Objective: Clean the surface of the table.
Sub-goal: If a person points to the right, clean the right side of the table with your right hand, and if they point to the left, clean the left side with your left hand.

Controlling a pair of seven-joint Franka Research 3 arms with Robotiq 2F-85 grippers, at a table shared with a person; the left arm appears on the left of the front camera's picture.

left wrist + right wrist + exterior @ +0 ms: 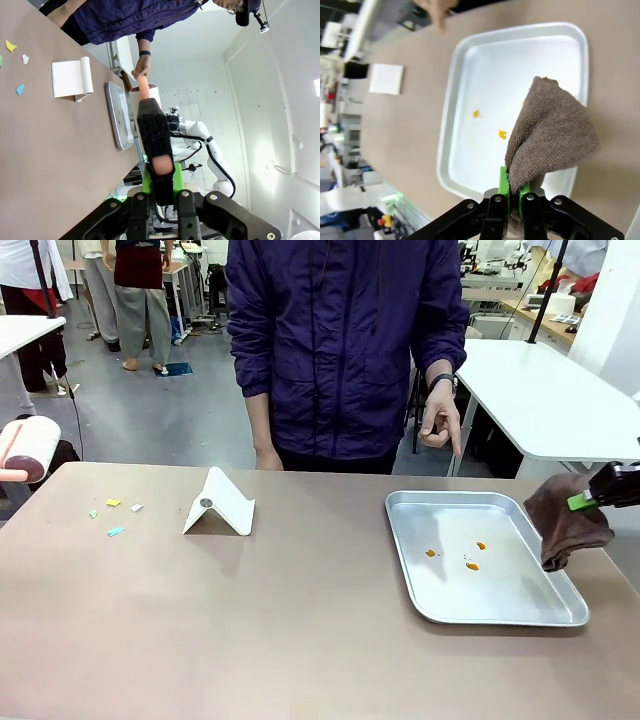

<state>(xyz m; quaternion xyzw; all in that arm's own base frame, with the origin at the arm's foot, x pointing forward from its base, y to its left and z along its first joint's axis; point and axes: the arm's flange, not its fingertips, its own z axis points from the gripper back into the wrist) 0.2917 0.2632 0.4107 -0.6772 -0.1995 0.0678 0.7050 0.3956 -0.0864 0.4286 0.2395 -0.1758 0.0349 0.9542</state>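
2 grips: right jaws hold cloth (565, 530) above table (300, 640) right edge; left jaws, roller (32, 445) by left edge.

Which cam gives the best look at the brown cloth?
Right wrist view: the cloth hangs close and large from the right gripper, folds clear, with the tray behind it. Front view shows it small at the right edge, beside the tray. Left wrist view: too far off to tell.

Matt brown table (300, 640), shiny metal tray (500, 588), rough terry cloth (565, 525)
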